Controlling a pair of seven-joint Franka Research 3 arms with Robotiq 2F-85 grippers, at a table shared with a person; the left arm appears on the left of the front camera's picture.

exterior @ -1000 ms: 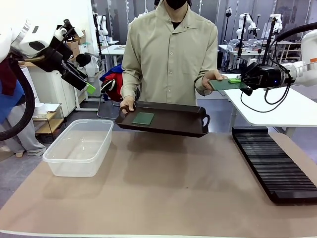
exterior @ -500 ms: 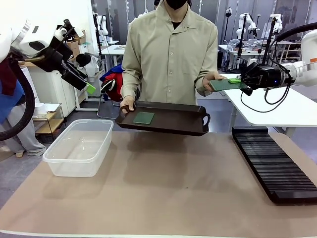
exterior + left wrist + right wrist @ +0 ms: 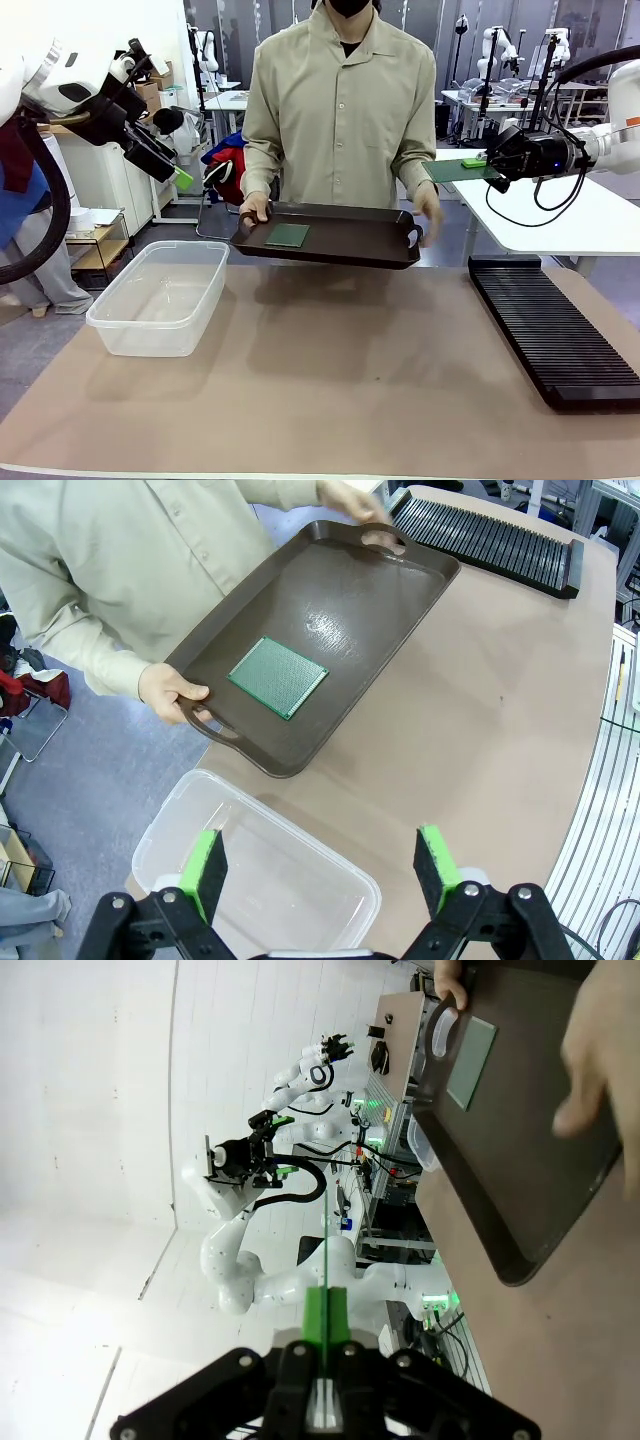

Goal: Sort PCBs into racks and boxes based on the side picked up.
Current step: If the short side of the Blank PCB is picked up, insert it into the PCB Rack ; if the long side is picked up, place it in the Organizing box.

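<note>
nearest: table (image 3: 350,400), brown cover. on it, robot's left side: clear box (image 3: 160,295), no board inside as far as seen. robot's right side: black rack (image 3: 555,330), slots look unfilled.

mid: person at far edge holds brown tray (image 3: 350,245) above the table. one hand (image 3: 257,210) grips the handle on the box side. other hand (image 3: 430,212) is blurred, close by the opposite handle. tray pcb (image 3: 288,236) lies flat on the tray floor, nearer the box side.

up/far: l. gripper (image 3: 320,865) hangs above the box, jaws at full spread, nothing between the pads. r. gripper (image 3: 475,163) is raised beyond the rack, jaws closed on one end of held pcb (image 3: 450,169). board is level, free end toward the person, clear of the person's hands.

status (est.): 0 of 2 boards sorted. board 1 is gripped but not yet placed. rack vs. box depends on the side grabbed, which can't be told from here. board 2 awaits pickup.
</note>
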